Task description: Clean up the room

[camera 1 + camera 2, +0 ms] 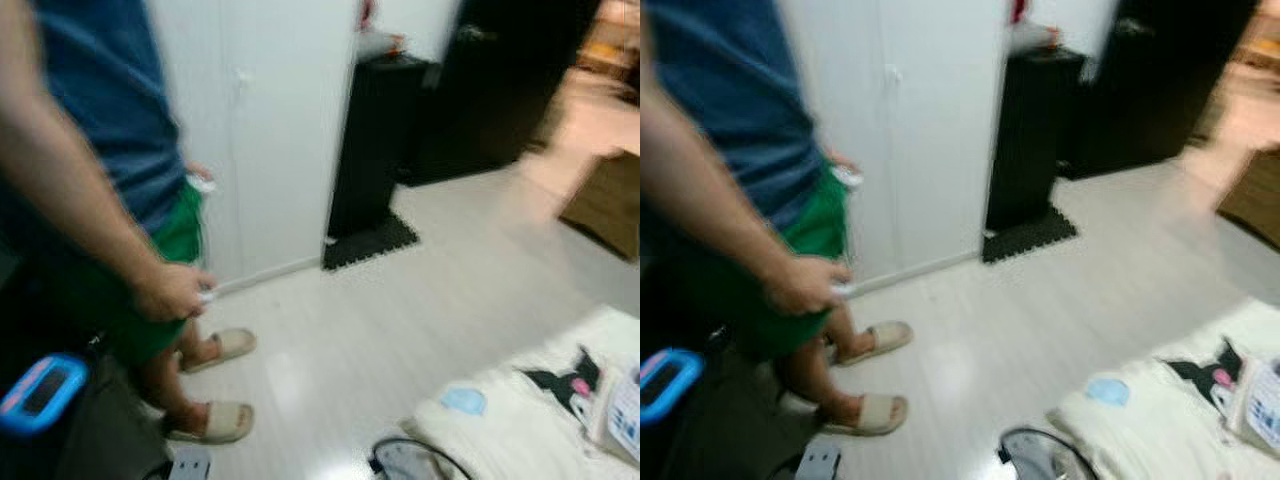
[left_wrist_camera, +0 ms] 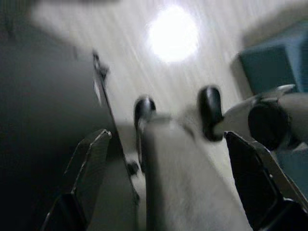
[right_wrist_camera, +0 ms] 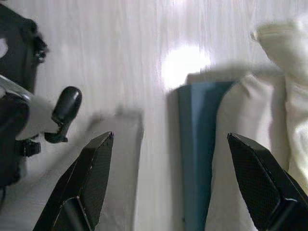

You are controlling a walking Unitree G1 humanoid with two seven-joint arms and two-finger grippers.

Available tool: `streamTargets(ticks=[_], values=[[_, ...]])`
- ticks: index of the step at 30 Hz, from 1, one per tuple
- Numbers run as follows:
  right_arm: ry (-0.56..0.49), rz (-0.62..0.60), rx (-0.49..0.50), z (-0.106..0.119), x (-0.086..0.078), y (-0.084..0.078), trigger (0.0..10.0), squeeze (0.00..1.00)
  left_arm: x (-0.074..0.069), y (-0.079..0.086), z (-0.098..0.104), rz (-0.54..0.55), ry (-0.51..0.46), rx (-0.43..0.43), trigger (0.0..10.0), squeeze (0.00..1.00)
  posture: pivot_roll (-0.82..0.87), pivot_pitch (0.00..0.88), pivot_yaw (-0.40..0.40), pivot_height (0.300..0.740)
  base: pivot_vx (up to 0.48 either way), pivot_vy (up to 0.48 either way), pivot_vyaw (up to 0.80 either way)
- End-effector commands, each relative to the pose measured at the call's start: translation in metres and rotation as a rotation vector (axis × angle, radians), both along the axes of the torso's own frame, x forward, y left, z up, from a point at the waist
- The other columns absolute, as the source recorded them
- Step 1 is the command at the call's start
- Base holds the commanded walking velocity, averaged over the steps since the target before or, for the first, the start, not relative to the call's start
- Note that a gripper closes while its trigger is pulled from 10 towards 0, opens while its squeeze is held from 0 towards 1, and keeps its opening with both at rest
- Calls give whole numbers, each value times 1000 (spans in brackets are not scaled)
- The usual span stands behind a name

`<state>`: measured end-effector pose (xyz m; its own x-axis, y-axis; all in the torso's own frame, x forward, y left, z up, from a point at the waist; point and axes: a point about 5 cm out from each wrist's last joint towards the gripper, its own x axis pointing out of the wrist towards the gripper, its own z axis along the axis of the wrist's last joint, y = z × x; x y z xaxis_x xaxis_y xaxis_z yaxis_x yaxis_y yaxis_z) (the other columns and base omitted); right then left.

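Tidying starts with the pale bedding (image 1: 520,420) spread over a low bed at the lower right, so steer toward it first and let the blurred head views settle before you reach. On that bedding is a dark printed cartoon character with a pink spot, and just beside it a white-and-blue box (image 1: 620,410); a light blue patch (image 1: 463,401) shows nearer its front edge. The bedding's long axis seems to run from the lower middle out toward the right edge, with its rounded end pointing toward the middle of the room, though blur makes this a loose judgement. Your right gripper (image 3: 171,183) hangs over the floor with its fingers spread wide and nothing between them; beneath it you can see a teal panel (image 3: 197,154) beside cream cloth (image 3: 284,86). Your left gripper (image 2: 166,183) is likewise spread apart and empty, above what looks like a chair base with castors (image 2: 211,110). Keep well apart from the person (image 1: 110,180) in green shorts and sandals standing on your left by the white wardrobe (image 1: 270,130).
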<state>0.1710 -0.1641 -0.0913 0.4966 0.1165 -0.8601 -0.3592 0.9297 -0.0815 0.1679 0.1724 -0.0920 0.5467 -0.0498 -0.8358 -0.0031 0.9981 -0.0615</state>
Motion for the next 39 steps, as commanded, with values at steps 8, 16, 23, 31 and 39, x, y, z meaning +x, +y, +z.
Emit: streamTargets(ticks=[8, 16, 23, 31, 39], values=[[66, -7, -31, -6, -14, -9, 10000, 0, -2, -1, -1, -5, 6, -3, 10000, 0, -59, 50, -32, 740, 253, 0, 0], [69, -4, -18, -6, -15, -6, 10000, 0, -1, -1, -1, -5, 5, -4, 10000, 0, -59, 50, -32, 740, 253, 0, 0], [77, 0, -19, -7, -16, -6, 10000, 0, -1, -1, -1, -5, 5, -5, 10000, 0, -60, 52, -31, 740, 251, 0, -439], [86, 9, -21, -8, -19, -6, 10000, 0, -1, 0, 0, -10, 4, -3, 10000, 0, -49, 43, -36, 740, 254, 0, -766], [78, 46, -22, -8, -18, -2, 10000, 0, 0, 4, 1, -10, 1, 5, 10000, 0, -44, 43, -36, 740, 255, 0, -189]])
